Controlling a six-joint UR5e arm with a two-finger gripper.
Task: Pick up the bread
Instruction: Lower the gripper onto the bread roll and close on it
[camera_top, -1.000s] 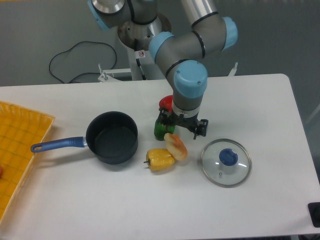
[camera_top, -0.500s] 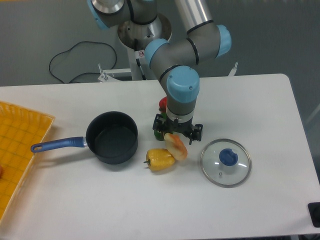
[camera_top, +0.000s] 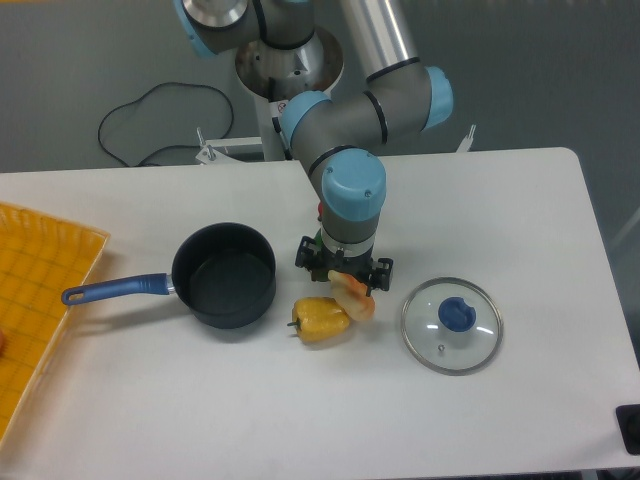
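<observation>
The bread (camera_top: 354, 298) is a small tan-orange oval loaf with a pale side, lying on the white table (camera_top: 520, 210) right of the yellow bell pepper (camera_top: 320, 319). My gripper (camera_top: 344, 272) hangs straight down right over the loaf's back end, its black body low above the table. The fingertips show at either side below the gripper body, spread wide open. The arm hides most of the green and red toy peppers behind it.
A dark blue pot (camera_top: 225, 274) with a blue handle stands left of the peppers. A glass lid (camera_top: 452, 324) with a blue knob lies to the right. A yellow mesh tray (camera_top: 35, 290) sits at the left edge. A black cable lies behind the table.
The gripper has moved left and slightly down, from behind and right of the bread to directly over it. The bread and peppers have not moved.
</observation>
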